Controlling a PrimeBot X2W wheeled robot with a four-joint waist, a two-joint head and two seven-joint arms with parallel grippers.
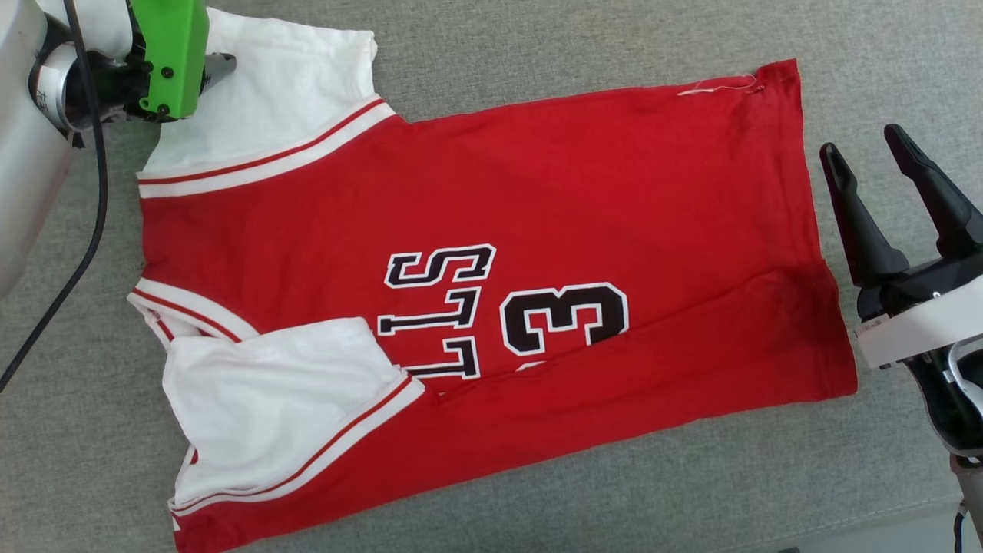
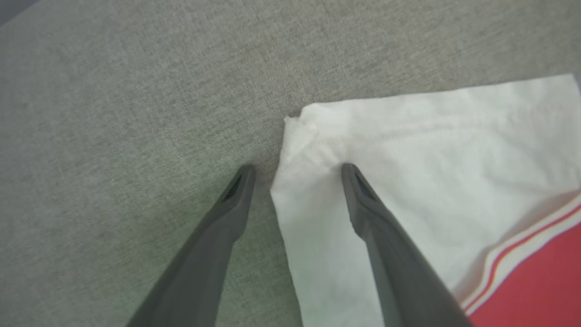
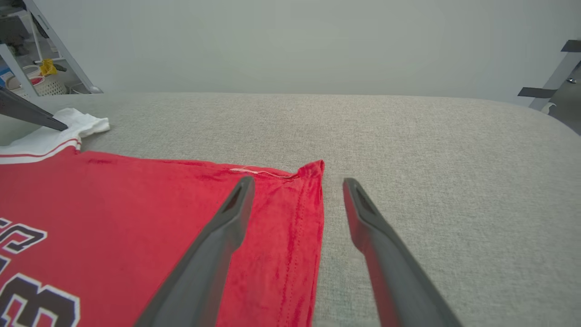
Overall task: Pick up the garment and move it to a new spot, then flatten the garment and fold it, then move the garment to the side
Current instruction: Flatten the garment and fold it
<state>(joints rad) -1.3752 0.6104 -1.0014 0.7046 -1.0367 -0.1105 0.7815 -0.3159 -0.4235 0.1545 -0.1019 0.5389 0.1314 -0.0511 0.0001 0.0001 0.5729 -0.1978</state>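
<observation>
The garment (image 1: 491, 253) lies front up on the grey upholstered surface (image 1: 537, 46). Its long axis runs left to right, with the collar and white sleeves at the left and the hem (image 1: 815, 230) at the right. The left gripper (image 2: 297, 170) has its fingers spread wide and empty, straddling the outer edge of the far sleeve (image 1: 284, 84), one finger over cloth and one over bare surface. The right gripper (image 1: 866, 146), equally wide and empty, sits just right of the hem, nearest its far corner. Each arm is probably best placed for its own end.
</observation>
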